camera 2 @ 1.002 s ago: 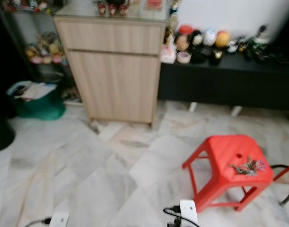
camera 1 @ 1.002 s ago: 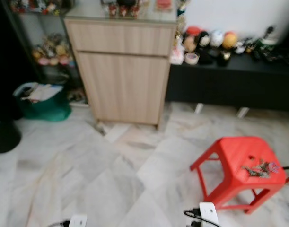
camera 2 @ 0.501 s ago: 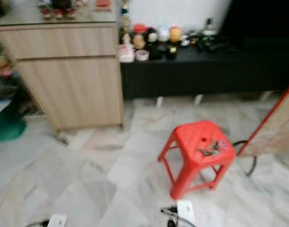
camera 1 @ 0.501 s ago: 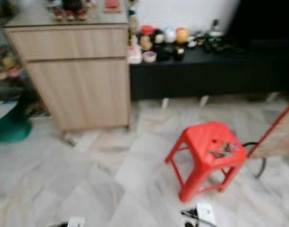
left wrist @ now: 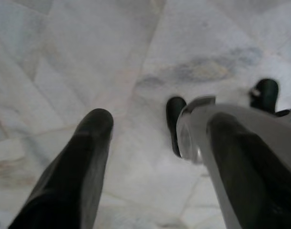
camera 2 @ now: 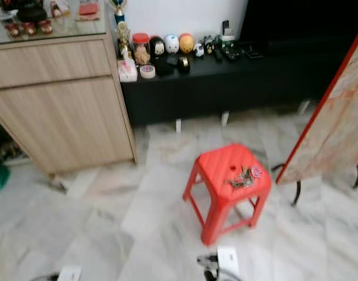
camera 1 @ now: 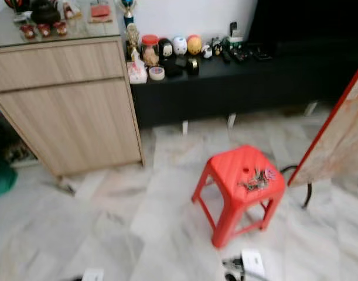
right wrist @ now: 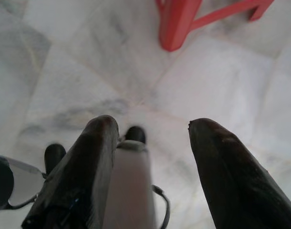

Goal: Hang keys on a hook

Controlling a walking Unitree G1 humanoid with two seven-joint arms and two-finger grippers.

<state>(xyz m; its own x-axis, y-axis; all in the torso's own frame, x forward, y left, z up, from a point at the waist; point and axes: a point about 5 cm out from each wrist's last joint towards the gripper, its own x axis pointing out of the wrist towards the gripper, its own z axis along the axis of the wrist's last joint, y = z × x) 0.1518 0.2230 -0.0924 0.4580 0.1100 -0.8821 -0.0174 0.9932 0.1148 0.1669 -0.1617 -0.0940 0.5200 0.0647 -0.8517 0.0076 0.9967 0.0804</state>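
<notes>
Hanging low over the marble floor (right wrist: 221, 76), our right gripper (right wrist: 150, 129) and left gripper (left wrist: 155, 124) both have fingers spread apart, holding nothing. The keys (camera 1: 256, 179) lie untouched on the red stool (camera 1: 228, 170) ahead; we see no hook, so picking up and hanging both remain

No text, label, brand, number or sign could be read anywhere. The small items on the wooden cabinet (camera 1: 61, 93) at 10 o'clock and along the black bench (camera 1: 237, 82) at 1 o'clock were too small and blurred to show any lettering.
</notes>
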